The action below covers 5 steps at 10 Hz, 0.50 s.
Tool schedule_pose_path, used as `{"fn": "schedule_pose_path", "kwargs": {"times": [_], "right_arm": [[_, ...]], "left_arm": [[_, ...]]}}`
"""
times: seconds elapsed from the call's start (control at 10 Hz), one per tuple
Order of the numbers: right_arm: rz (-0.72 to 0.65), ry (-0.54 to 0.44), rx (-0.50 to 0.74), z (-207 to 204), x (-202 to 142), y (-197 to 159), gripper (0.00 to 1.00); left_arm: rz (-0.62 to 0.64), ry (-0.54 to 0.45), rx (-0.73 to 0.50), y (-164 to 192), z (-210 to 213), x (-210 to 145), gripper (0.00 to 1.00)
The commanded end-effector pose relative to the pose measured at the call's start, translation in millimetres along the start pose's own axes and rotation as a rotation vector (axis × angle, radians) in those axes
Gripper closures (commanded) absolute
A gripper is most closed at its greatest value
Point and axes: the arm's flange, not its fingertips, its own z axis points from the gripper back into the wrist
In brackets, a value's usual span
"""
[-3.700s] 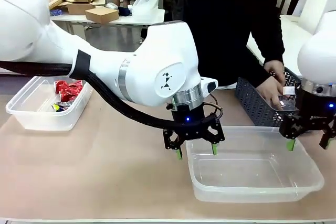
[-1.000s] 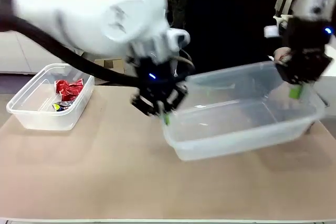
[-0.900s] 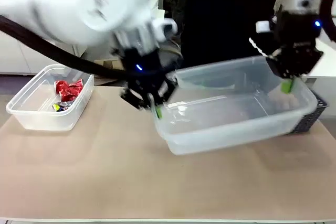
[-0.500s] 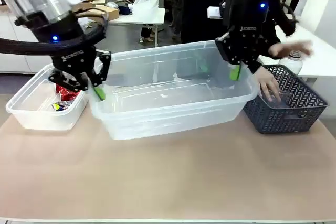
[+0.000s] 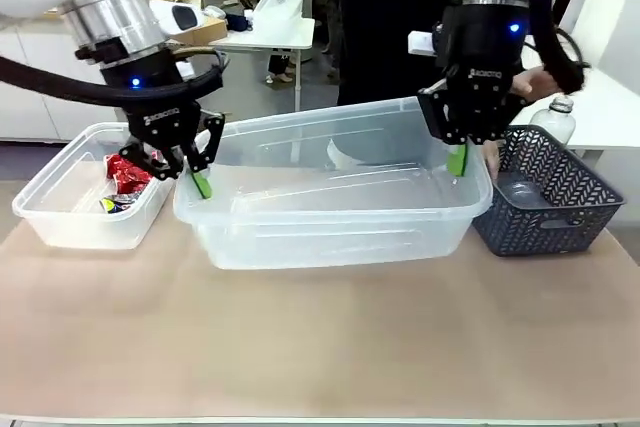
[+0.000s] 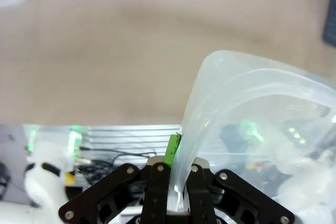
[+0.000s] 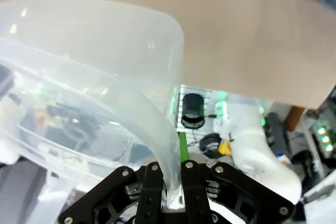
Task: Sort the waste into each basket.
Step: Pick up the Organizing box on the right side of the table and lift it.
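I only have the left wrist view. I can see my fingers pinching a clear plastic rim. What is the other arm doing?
Observer: In the front view, the right gripper is shut on the opposite end's rim of the same large clear tub.
Operator: What sits past my end of it?
Observer: A small clear tub with red wrappers in it stands close by, just beyond the left gripper.
Operator: And past the other end?
Observer: A dark lattice basket stands on the table next to that end.
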Motion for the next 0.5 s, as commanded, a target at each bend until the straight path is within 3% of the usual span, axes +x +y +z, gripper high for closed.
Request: {"fn": "schedule_pose_path", "kwargs": {"times": [0.0, 0.1, 0.2, 0.3, 0.4], "right_arm": [[-0.282, 0.059, 0.006, -13.0, -7.1, -25.9, 1.0], [0.0, 0.0, 0.0, 0.0, 0.0, 0.0, 1.0], [0.0, 0.0, 0.0, 0.0, 0.0, 0.0, 1.0], [0.0, 0.0, 0.0, 0.0, 0.0, 0.0, 1.0], [-0.104, -0.004, 0.014, -5.6, 1.2, -0.6, 0.95]], "left_arm": [[-0.177, -0.132, 0.096, 11.6, 11.1, 21.9, 1.0], [-0.24, -0.144, 0.093, 3.7, 6.6, 19.1, 1.0], [-0.101, -0.024, 0.034, -11.5, 0.3, 5.9, 1.0], [-0.101, -0.024, 0.034, -11.5, 0.3, 5.9, 1.0], [-0.101, -0.024, 0.034, -11.5, 0.3, 5.9, 1.0]]}}
